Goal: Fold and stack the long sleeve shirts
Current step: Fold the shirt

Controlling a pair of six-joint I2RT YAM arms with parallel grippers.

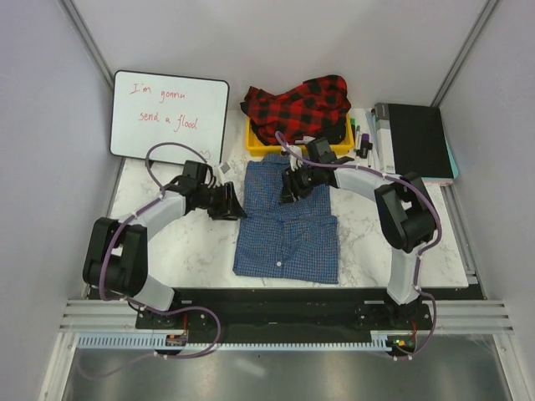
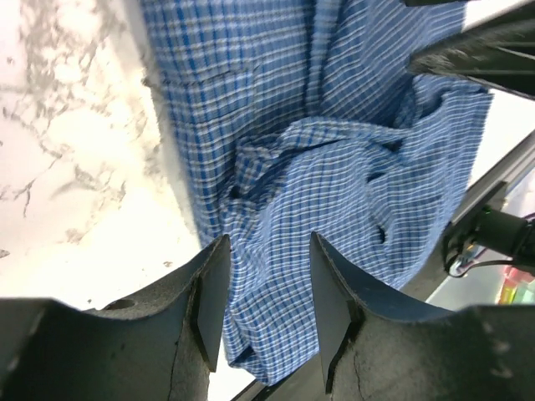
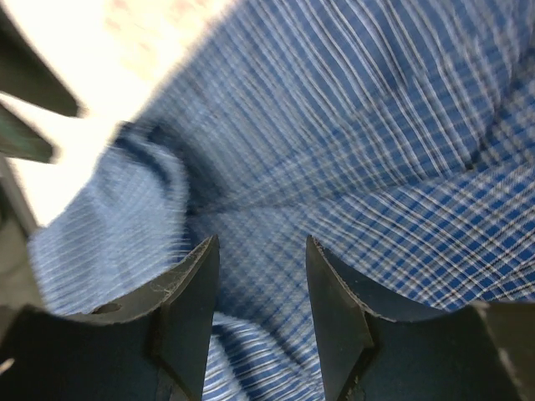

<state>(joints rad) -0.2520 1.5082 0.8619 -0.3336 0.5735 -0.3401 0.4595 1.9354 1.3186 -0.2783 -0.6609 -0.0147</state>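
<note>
While the blue shirt [image 1: 287,225] lies on the surface [image 1: 192,242], left claw [image 2: 267,244] at its left edge, right claw [image 3: 261,244] over its far half — both half-parted, empty, open room leftward.

Top view.
- Ctr: blue shirt [image 1: 288,221], fine blue/white sm. check, white buttons.
- 12 o'clock: plaid shirt [image 1: 297,104], red/black buffalo plaid, lying on yellow bin [image 1: 255,144].
- 10 o'clock: whiteboard [image 1: 170,113], white w/ black frame, red handwriting.
- 2 o'clock: box [image 1: 414,138], black.
- Table [image 1: 196,242]: white marble, grey veins.
</note>
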